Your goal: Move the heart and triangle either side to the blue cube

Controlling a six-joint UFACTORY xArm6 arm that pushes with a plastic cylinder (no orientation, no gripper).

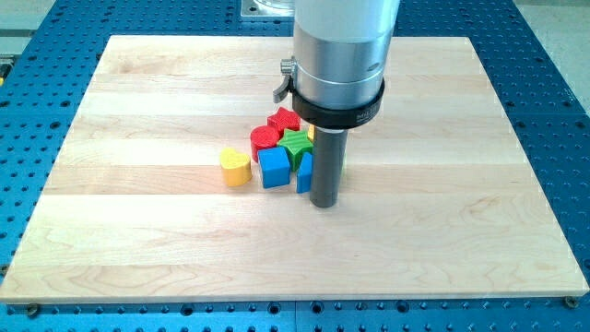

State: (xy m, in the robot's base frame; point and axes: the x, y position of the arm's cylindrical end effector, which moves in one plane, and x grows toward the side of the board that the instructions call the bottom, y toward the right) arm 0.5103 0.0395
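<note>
Pale wood makes up the board (138, 231), its grain running in long planks across the view, and it lies on a blue metal table (544, 83) dotted with rows of small holes. A grey fixture (267, 7) shows at the view's top edge. I carry no pincer, only a dark rod under a wide silver housing (339, 55). My tip (324, 204) rests on the wood at the right of the cluster, touching or just beside a blue block (304, 173) whose shape I cannot tell. Left of that stands the blue cube (273, 168), and the yellow heart (236, 168) sits just to its left. Behind them crowd a red cylinder (265, 138), a red star (284, 120) and a green star (296, 143).
</note>
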